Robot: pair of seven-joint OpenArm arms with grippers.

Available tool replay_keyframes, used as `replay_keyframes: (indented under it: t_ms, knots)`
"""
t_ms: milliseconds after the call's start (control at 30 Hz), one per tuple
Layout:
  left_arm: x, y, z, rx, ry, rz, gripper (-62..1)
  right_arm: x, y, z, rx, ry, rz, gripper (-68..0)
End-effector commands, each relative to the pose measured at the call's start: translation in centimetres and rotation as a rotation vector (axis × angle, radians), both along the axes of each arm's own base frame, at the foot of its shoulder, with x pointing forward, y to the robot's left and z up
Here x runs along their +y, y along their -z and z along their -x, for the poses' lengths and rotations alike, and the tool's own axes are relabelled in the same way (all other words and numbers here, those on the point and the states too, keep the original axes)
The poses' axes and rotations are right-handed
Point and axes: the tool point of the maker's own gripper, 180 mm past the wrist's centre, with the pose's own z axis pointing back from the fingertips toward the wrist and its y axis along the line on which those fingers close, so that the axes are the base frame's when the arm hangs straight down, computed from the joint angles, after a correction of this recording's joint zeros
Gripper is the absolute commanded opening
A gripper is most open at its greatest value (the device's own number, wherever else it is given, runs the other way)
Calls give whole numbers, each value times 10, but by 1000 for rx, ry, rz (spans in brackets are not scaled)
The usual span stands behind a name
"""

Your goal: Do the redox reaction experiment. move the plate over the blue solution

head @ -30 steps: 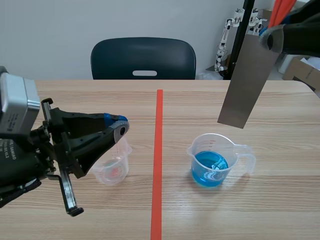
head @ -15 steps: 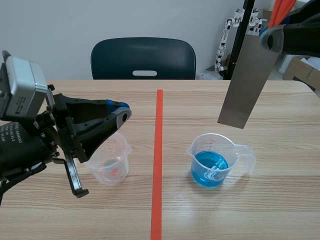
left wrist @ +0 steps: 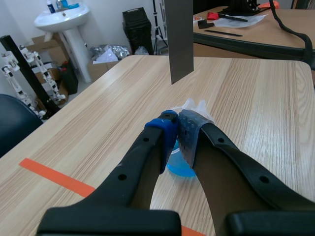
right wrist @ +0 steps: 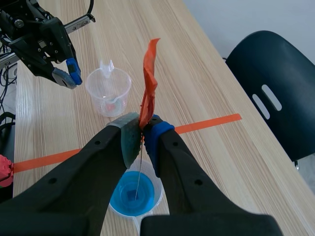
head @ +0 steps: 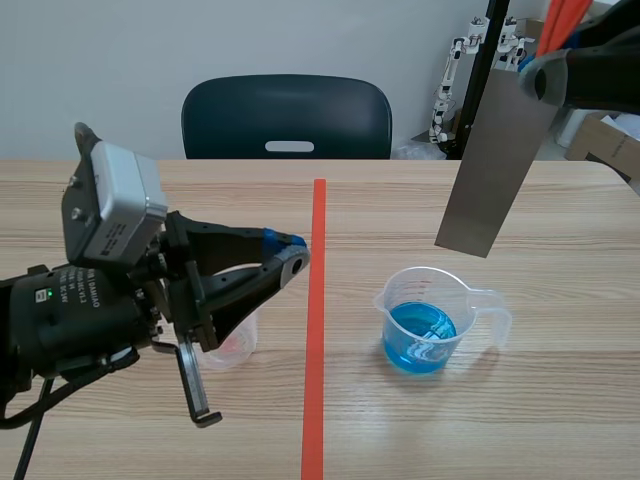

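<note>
R gripper (right wrist: pixel 141 129) clamped on plate (head: pixel 495 165), up at 1 o'clock of blue solution cup (head: pixel 420 335); L gripper (left wrist: pixel 177 129) pinched together at its 9 o'clock

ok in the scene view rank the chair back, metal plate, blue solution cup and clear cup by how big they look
1. chair back
2. metal plate, held raised, so nearness may inflate it
3. blue solution cup
4. clear cup, mostly hidden behind the left arm; the two cups may really match

End effector (left wrist: pixel 177 123) closed, plate (left wrist: pixel 178 39), blue beaker (left wrist: pixel 178 165) beyond
</note>
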Motion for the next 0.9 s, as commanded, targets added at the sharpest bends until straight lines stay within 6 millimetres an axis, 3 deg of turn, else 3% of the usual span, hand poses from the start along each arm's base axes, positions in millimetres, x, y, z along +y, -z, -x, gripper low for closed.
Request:
replay_keyframes:
  t_ms: [0, 167, 533, 867]
  knots:
    - [-9, -11, -5, -20, 6, 25, -565, 1, -9, -1, -10, -4, -29, -669]
    - [-21, -6, -13, -18, 0, 11, -565, 1, -9, -1, -10, -4, -29, -669]
    - [-26, 32, -40, 78, -54, -7, -565, 1, -9, -1, -10, -4, -29, -669]
    - [-32, 31, -44, 75, -54, 16, -565, 1, -9, -1, -10, -4, -29, -669]
